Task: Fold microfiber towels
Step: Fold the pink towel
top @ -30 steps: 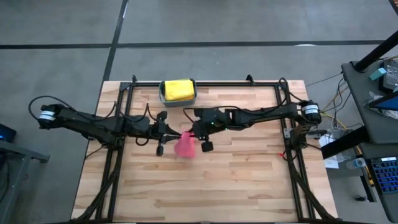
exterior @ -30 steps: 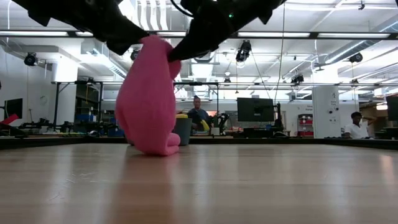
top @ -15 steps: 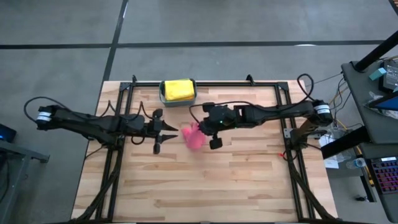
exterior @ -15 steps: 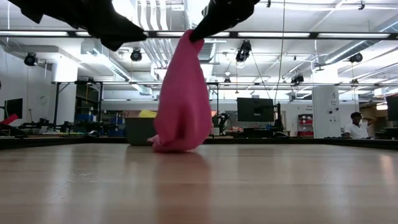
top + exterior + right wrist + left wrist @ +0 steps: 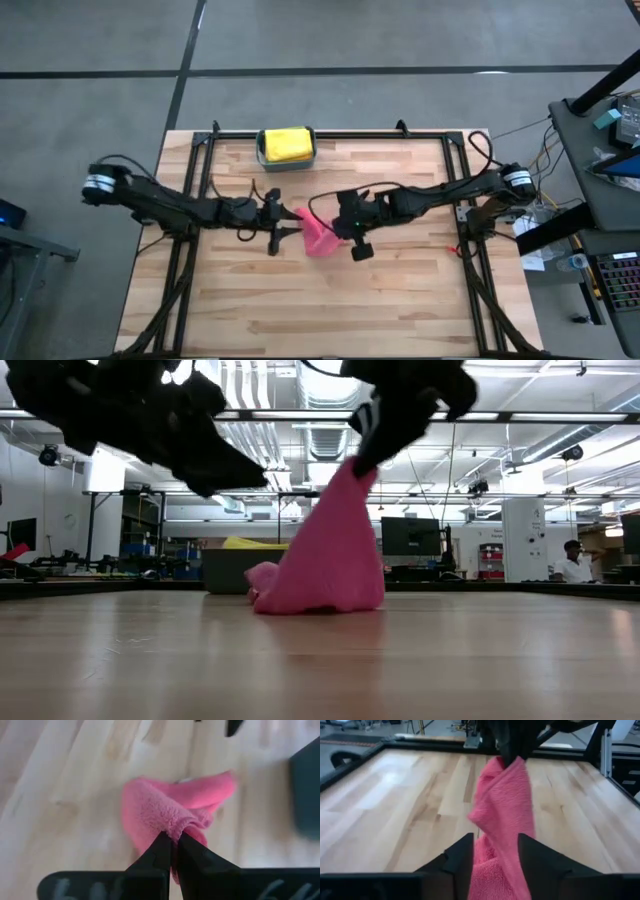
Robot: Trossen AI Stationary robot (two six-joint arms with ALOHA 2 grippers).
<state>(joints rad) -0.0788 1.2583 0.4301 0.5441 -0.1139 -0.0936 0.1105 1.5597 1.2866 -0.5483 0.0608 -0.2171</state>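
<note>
while the right gripper (image 5: pixel 172 842) is pinching one edge of the pink towel (image 5: pixel 318 236) mid-table, its bottom is dragging on the table (image 5: pixel 400 290). the left gripper (image 5: pixel 492 852) is open just short of the cloth, seemingly not gripping. a bunched grab could leave a crooked fold.

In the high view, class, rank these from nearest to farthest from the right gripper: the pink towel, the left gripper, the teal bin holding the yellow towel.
1. The pink towel: pinched in the right gripper, at mid-table.
2. The left gripper: just across the towel, on the side away from the right gripper, fingers open.
3. The teal bin with the yellow towel: at the table's far edge.
</note>
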